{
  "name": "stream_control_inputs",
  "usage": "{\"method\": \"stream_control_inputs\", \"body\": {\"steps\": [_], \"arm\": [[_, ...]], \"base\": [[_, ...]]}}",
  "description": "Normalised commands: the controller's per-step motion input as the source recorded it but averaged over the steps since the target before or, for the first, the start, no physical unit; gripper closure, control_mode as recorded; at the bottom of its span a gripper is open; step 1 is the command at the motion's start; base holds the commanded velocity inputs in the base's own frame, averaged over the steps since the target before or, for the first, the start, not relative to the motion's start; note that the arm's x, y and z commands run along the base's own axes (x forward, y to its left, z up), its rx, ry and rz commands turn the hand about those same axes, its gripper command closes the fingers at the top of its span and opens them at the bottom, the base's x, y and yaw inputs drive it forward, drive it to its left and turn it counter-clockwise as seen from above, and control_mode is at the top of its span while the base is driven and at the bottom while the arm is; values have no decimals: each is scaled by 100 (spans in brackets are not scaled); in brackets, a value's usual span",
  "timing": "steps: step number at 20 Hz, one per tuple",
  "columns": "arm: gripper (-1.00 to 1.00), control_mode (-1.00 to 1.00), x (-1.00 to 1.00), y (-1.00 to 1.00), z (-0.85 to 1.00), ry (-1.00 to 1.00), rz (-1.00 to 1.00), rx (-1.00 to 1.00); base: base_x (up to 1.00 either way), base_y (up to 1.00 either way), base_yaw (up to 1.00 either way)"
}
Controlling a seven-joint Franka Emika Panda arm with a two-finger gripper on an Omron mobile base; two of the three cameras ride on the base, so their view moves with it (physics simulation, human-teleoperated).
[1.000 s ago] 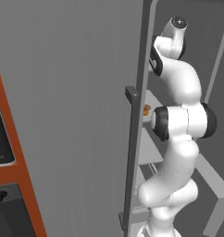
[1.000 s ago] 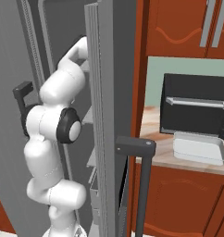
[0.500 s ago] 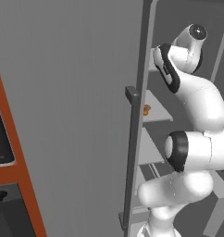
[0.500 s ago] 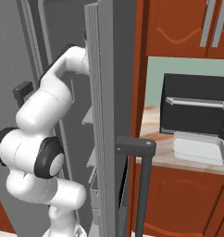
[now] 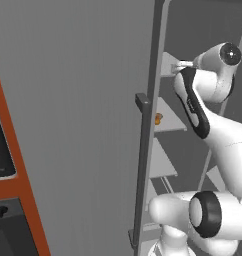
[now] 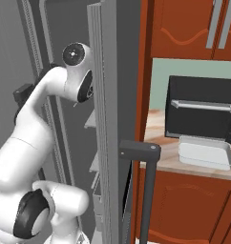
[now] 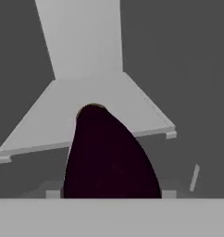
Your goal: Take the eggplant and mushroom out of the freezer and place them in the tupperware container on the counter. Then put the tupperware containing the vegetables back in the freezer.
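Note:
The glossy dark purple eggplant (image 7: 109,157) looms large in the hand view. My gripper (image 7: 111,193) is shut on it, a grey fingertip showing at each side of its base. Behind it lies a light grey freezer shelf (image 7: 86,99). In the left base view my wrist (image 5: 220,62) reaches into the open freezer (image 5: 193,30) at upper-shelf height. One shelf lower sits the small orange-tan mushroom (image 5: 158,118). The translucent tupperware container (image 6: 205,153) rests on the counter (image 6: 158,157), in front of the toaster oven.
The grey freezer door (image 5: 68,125), with its long bar handle (image 5: 141,165), stands open on my left. Another door edge with its handle (image 6: 145,190) stands on my right. A black toaster oven (image 6: 201,112) sits on the counter under orange-brown cabinets (image 6: 184,28).
My arm has folded: the elbow dropped low while the wrist stayed high, near the upper shelf. The freezer, doors and counter things have not moved.

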Motion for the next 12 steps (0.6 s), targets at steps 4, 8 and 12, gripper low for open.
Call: {"method": "stream_control_inputs", "body": {"steps": [4,8,12], "arm": [[100,-100,-100,38,0,3,0,0],[100,-100,-100,36,0,9,0,2],[100,-100,-100,46,0,13,0,4]], "base": [[0,0,0],[0,0,0],[0,0,0]]}}
